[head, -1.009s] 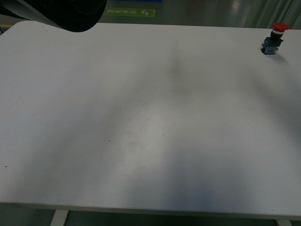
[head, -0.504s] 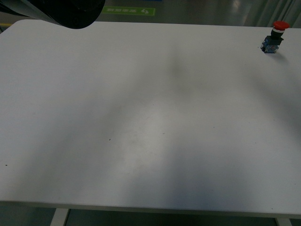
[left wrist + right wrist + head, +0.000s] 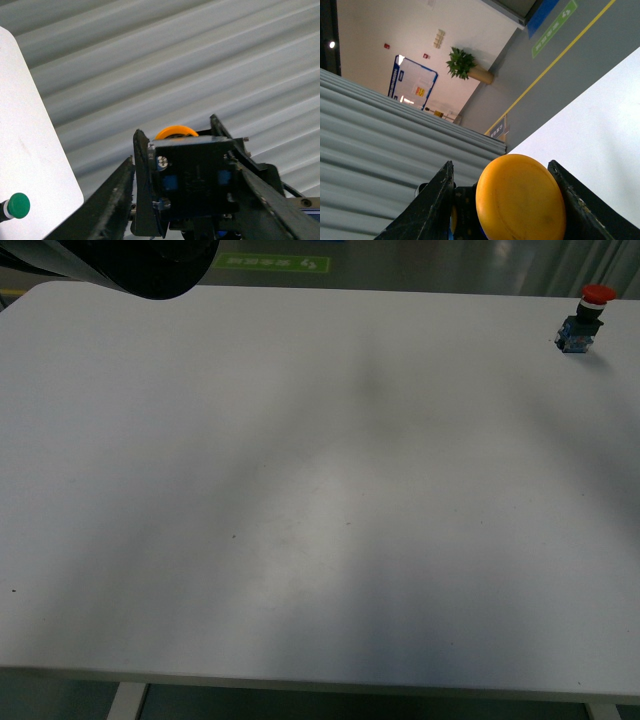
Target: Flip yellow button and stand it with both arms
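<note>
The yellow button is held off the table between both grippers and does not show in the front view. In the left wrist view my left gripper [image 3: 192, 195] is shut on the yellow button's blue-black contact body [image 3: 192, 175]; the orange cap's rim [image 3: 176, 132] peeks out behind it. In the right wrist view my right gripper [image 3: 505, 207] is shut on the yellow button [image 3: 520, 197], with the cap's round face filling the space between the two dark fingers [image 3: 432, 210]. In the front view only a black piece of arm [image 3: 150, 265] shows at the far left corner.
A red-capped button [image 3: 583, 320] stands upright near the white table's [image 3: 320, 490] far right corner. A green-capped button [image 3: 15, 206] lies near a table corner in the left wrist view. Grey ribbed shutters and a floor with yellow lines lie beyond the table.
The black arm piece at the top left of the front view has shifted slightly, and the shadows on the table have moved a little. The red button has not moved.
</note>
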`<state>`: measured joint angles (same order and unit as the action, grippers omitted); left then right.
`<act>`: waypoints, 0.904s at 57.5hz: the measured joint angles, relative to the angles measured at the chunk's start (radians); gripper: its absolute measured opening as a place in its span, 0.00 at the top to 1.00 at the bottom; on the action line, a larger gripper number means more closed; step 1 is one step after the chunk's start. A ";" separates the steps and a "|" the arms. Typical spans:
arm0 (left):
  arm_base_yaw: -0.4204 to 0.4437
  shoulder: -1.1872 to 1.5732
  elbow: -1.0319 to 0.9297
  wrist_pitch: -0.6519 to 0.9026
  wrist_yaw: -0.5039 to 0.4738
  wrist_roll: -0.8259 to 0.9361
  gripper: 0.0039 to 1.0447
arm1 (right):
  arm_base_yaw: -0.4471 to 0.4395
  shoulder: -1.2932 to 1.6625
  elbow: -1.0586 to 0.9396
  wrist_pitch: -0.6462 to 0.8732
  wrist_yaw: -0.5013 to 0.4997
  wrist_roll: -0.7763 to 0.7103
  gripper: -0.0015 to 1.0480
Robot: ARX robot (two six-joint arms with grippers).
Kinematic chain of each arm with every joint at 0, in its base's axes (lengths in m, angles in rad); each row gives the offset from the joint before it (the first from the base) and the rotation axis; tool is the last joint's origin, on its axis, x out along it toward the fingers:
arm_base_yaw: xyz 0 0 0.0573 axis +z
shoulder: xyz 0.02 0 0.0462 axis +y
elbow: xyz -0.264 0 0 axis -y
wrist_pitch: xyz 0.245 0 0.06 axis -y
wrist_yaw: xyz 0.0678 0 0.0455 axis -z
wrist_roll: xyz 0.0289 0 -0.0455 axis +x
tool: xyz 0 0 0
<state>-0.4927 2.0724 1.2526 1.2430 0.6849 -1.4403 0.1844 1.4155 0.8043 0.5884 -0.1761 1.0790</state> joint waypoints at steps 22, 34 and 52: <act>-0.002 0.000 0.000 0.000 0.003 0.007 0.06 | -0.017 0.046 0.031 0.002 0.016 0.002 0.55; -0.002 0.000 0.000 0.000 0.003 0.007 0.06 | -0.048 0.064 0.040 0.002 0.026 -0.028 0.55; -0.029 -0.080 -0.053 -0.236 -0.419 0.271 0.17 | -0.097 0.083 0.068 -0.002 0.020 -0.060 0.56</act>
<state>-0.5213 1.9926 1.1992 1.0073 0.2657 -1.1694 0.0872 1.4982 0.8726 0.5861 -0.1558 1.0191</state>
